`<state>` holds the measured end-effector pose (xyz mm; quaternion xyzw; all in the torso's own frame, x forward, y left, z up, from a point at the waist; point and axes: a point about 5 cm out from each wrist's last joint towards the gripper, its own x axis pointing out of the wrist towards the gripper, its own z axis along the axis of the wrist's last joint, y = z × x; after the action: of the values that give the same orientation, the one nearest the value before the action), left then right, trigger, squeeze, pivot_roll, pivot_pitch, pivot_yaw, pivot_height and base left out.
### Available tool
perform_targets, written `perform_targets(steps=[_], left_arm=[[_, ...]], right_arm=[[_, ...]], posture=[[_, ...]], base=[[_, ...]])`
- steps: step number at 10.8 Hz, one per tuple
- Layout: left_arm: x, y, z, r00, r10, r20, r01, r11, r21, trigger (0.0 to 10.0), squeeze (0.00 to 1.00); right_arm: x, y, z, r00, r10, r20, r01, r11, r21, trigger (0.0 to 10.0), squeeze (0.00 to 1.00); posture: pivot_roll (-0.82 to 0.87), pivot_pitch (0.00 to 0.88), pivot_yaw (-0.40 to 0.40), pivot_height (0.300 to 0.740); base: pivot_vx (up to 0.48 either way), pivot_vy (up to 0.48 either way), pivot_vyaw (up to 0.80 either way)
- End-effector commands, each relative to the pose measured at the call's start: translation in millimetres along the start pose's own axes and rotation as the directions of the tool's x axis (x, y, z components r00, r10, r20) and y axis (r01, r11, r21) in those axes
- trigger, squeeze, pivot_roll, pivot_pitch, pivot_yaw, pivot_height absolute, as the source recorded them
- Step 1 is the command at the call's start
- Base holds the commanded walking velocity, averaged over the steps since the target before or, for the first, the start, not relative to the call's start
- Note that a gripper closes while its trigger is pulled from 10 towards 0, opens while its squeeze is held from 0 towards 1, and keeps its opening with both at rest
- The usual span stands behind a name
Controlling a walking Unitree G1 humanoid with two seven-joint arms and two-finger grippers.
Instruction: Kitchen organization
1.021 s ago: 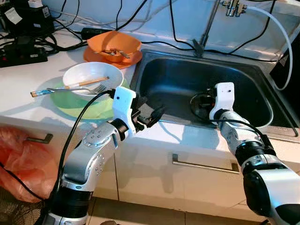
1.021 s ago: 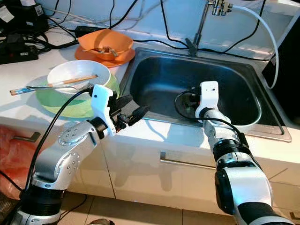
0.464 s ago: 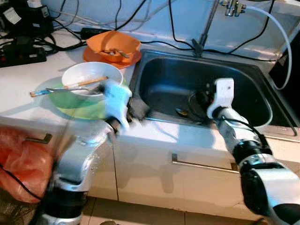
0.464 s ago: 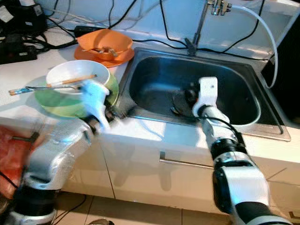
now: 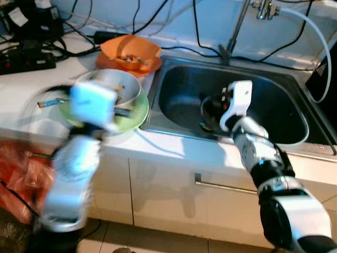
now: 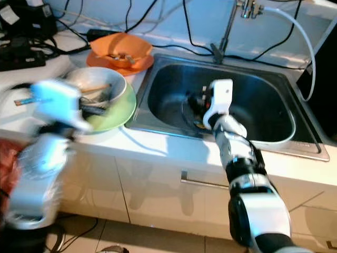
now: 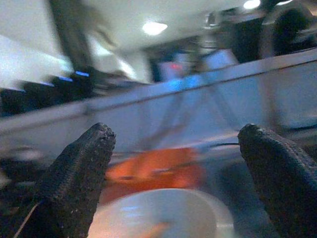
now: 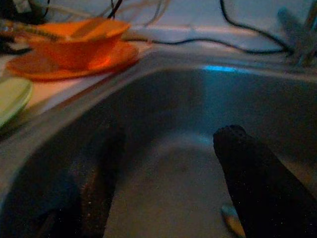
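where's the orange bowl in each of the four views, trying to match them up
Left eye view: orange bowl at upper left, on its orange plate, behind the white bowl.
Right eye view: upper left, left of the sink.
Left wrist view: blurred orange patch low in the middle, between the left tool fingers.
Right wrist view: upper left corner.
Shared landmark: the sink rim beside it.

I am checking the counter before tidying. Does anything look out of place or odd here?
Black cables trail across the counter and along the back rim of the sink, an odd place for wiring. Chopsticks lie askew in the white bowl.
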<state>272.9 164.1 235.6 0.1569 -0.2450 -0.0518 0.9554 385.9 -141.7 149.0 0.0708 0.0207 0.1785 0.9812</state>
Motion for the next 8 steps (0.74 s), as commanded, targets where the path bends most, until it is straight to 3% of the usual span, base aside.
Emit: perform_targets(steps=[1,2,3,4,5,7,8], left_arm=[[-4.1,9.2,1.9,0.997,0.079,0.016,-0.080,0.995,0.059,10.0,1.00],[-8.5,18.6,-1.9,0.989,0.145,0.004,-0.145,0.984,0.104,10.0,1.00],[-15.6,35.0,-6.5,0.971,0.238,-0.007,-0.234,0.957,0.169,10.0,1.00],[-21.3,48.6,-11.8,0.944,0.328,-0.042,-0.316,0.931,0.184,10.0,1.00],[-25.5,57.5,-21.9,0.904,0.411,-0.118,-0.397,0.909,0.125,10.0,1.00],[-24.9,58.5,-20.8,0.889,0.441,-0.126,-0.430,0.897,0.106,10.0,1.00],[-24.8,56.2,-24.3,0.893,0.419,-0.165,-0.418,0.908,0.038,10.0,0.29]], right_arm=[[-2.3,-1.5,2.9,1.000,0.022,0.007,-0.022,1.000,-0.005,10.0,1.00],[-3.7,-1.3,2.2,0.999,0.038,0.004,-0.038,0.999,-0.010,10.0,1.00],[-7.0,-1.3,-0.7,0.998,0.062,-0.008,-0.062,0.998,-0.011,10.0,0.51],[-9.3,-0.3,-4.0,0.997,0.076,-0.017,-0.076,0.997,-0.011,10.0,0.00],[-10.9,6.0,-5.2,0.992,0.125,-0.019,-0.126,0.992,-0.025,10.0,0.00],[-14.0,10.2,-6.1,0.987,0.161,-0.026,-0.162,0.985,-0.051,10.0,0.00],[-16.5,14.6,-4.4,0.978,0.209,-0.024,-0.210,0.975,-0.067,10.0,0.00]], posture=[[0.18,0.038,-0.089,0.740],[0.18,0.038,-0.089,0.740],[0.19,0.042,-0.093,0.740],[0.19,0.042,-0.093,0.740],[0.19,0.044,-0.095,0.740],[0.19,0.044,-0.097,0.740],[0.19,0.044,-0.097,0.740]], base=[[0.000,0.000,0.00],[0.000,0.000,0.00],[0.000,0.000,0.00],[0.000,0.000,0.00],[0.000,0.000,0.00],[0.000,0.000,0.00],[0.000,0.000,0.00]])
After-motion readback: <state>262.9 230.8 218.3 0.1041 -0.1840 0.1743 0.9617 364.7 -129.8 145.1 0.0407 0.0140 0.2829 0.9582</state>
